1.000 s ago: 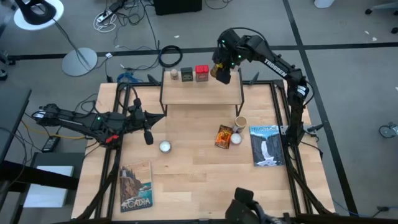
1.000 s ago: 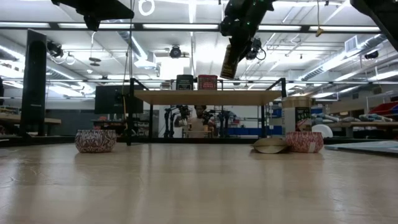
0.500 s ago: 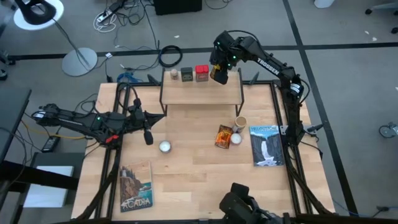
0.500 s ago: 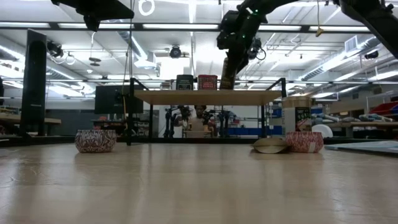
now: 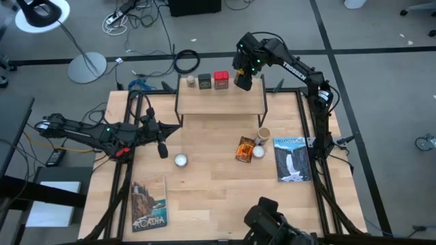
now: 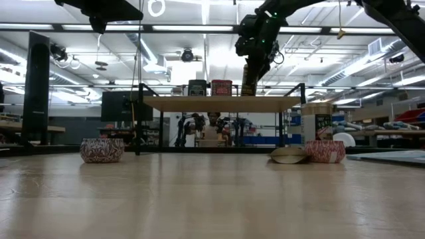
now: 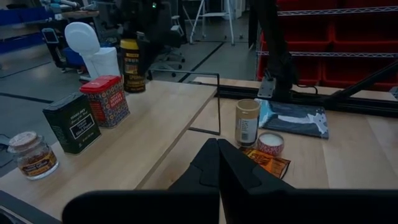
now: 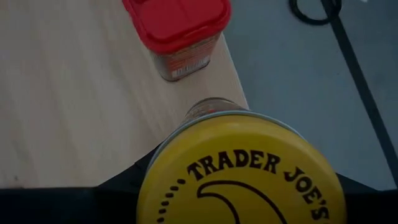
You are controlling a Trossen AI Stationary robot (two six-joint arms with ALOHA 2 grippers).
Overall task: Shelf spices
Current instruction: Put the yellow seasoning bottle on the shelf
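The shelf (image 5: 221,102) stands at the table's far side. On its plank stand a small pale-capped jar (image 5: 191,81), a dark tin (image 5: 205,82) and a red tin (image 5: 221,80) in a row. My right gripper (image 5: 243,79) holds the yellow black-lidded jar (image 6: 250,81), just right of the red tin. A tan jar (image 5: 263,135) and an orange packet (image 5: 245,149) sit on the table in front of the shelf. My left gripper (image 5: 163,148) waits shut at the table's left, holding nothing. My right gripper pinches the yellow jar's upper end (image 8: 149,171) between its two fingers, coming from above and slanting down. The jar stands upright with its base (image 6: 250,94) down at the shelf's plank. Whether it rests there I cannot tell.
Two small white discs (image 5: 180,160) (image 5: 259,152) lie on the table. A picture book (image 5: 291,158) lies at the right and another (image 5: 148,204) near the front left. The shelf's plank has bare room right of the yellow jar.
My right gripper has come down toward the shelf with the yellow jar. The jar hung tilted above the plank; now it stands upright beside the red tin with its base at the plank.
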